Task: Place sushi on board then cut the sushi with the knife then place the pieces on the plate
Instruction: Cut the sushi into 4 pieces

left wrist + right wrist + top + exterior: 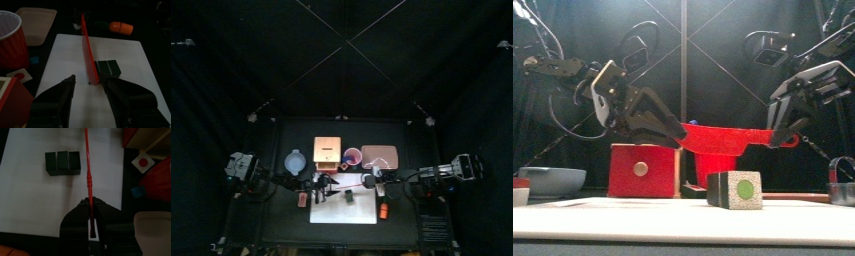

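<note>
Right end effector (89, 203) clenched on one end of red toy knife (87, 173), blade edge-on, held above white cutting board (40, 198). Left end effector (90, 82) released, jaws spread either side of knife's far end; probably handover. Sushi roll (63, 162), three blocks together, lies on board, upper left of right wrist frame. Pink tray (37, 20) upper left of left wrist frame, ready for pieces.

Dim booth: black curtains (251, 50) surround 1 black table (271, 230).
</note>
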